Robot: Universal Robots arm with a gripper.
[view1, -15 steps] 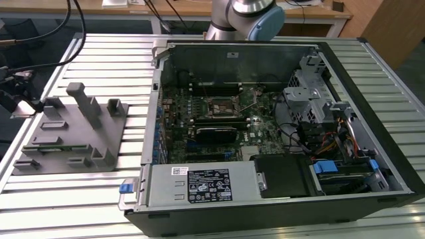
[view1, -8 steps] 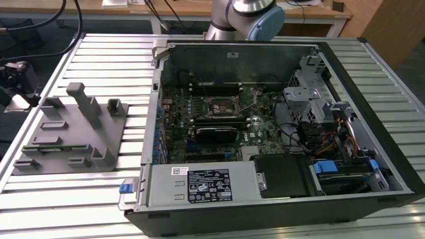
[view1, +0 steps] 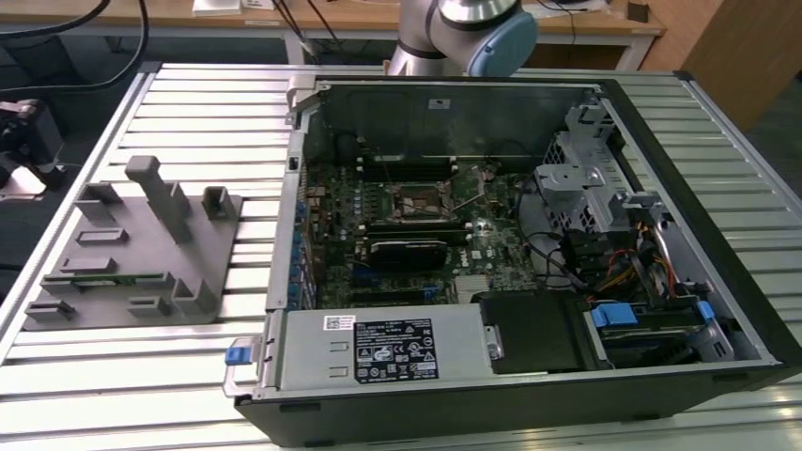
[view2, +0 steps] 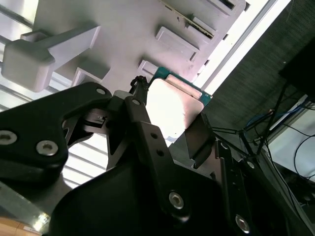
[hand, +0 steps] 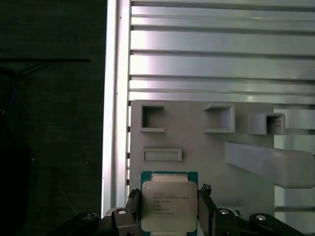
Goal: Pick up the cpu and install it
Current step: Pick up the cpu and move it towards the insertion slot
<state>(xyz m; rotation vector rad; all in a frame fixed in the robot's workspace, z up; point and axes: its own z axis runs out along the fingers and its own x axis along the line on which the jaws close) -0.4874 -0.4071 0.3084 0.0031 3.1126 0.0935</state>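
cpu (hand: pixel 169 202), flat silvery square, green-rimmed, pinched between matte black gripper (hand: pixel 169 194) fingers

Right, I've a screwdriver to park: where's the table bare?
Bare aluminium table slats lie between the grey slotted holder block and the near edge, also beyond the block. Crowded: the open black computer case, and where the gripper holds the silvery square cpu.

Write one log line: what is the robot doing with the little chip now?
gripper: shut on chip | chip: above grey holder | install: not yet done
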